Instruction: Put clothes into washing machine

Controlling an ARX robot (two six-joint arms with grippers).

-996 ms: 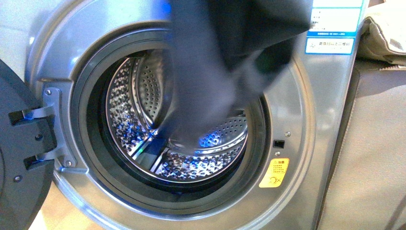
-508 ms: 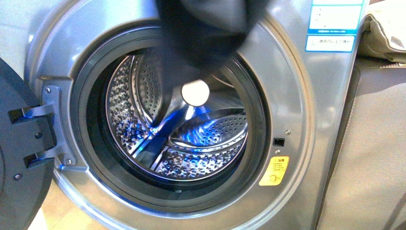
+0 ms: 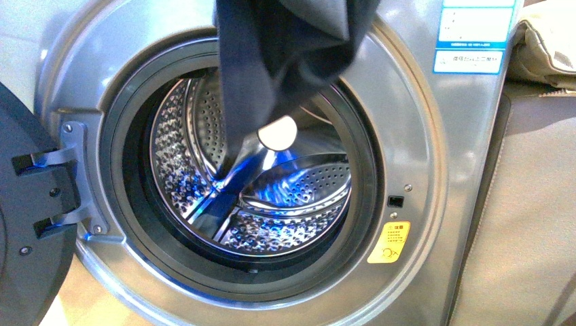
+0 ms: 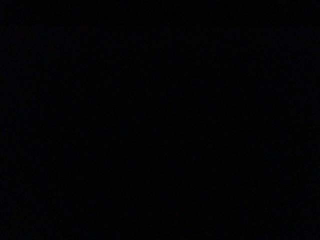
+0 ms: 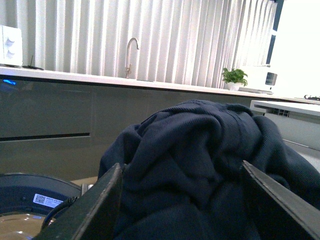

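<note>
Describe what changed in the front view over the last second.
The clothes rose: a second ago they hung deep across the drum mouth, now they cover only its top, one strip dangling to the white hub. The washing machine and its open door stayed put.

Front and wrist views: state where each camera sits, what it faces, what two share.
Front view: on the robot's body, facing the open washing machine; clothes hang over its drum mouth; no arm shows.
Left wrist view: dark.
Right wrist view: on the right wrist, looking past the right tool, clothes bunched between its fingers, toward a counter.
Shared: both lit views show the clothes.
</note>
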